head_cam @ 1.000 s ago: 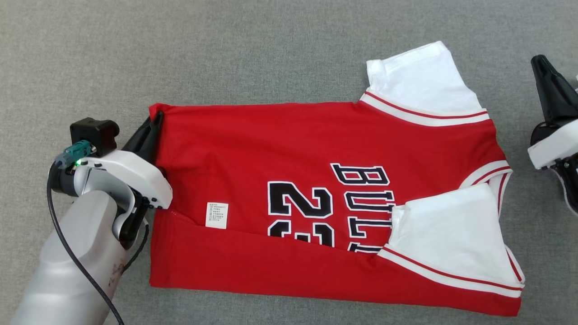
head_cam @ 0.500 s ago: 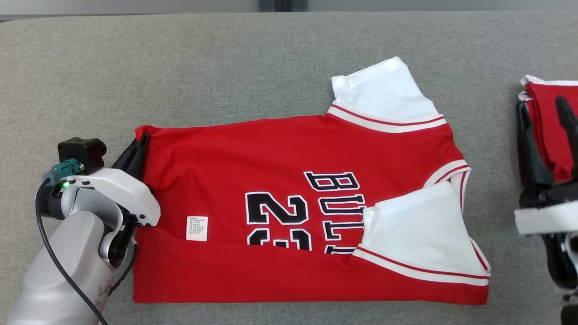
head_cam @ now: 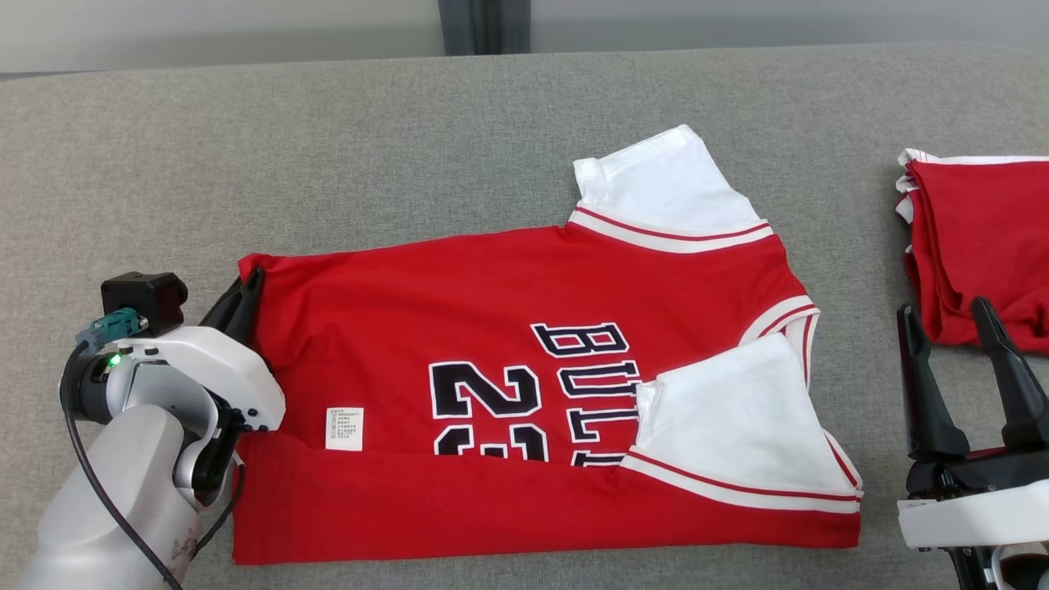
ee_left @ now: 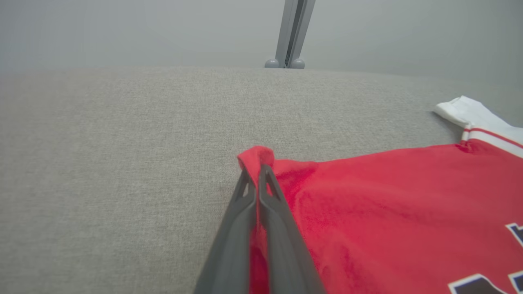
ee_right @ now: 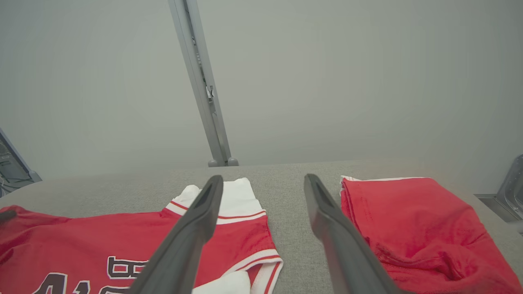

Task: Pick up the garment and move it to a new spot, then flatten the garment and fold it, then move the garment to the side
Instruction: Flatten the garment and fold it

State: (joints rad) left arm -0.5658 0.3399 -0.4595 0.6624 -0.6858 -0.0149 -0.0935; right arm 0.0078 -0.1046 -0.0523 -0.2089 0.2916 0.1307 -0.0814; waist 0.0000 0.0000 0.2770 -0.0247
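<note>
Spread wide now, shut 1 second ago: right tool (head_cam: pixel 941 308), empty beside folded pile (head_cam: pixel 983 229). Left tool (head_cam: pixel 252 279) pinched on hem corner of shirt (head_cam: pixel 492 311), lying flat on surface (head_cam: pixel 328 164), seemingly ready for another fold.

The garment (head_cam: pixel 508 328) is a red jersey with white sleeves and black, white-edged lettering (a 23 and BUL show). It lies flat, sideways, on the grey table (head_cam: pixel 328 164), its near long edge folded up over the front, one sleeve folded in.
</note>
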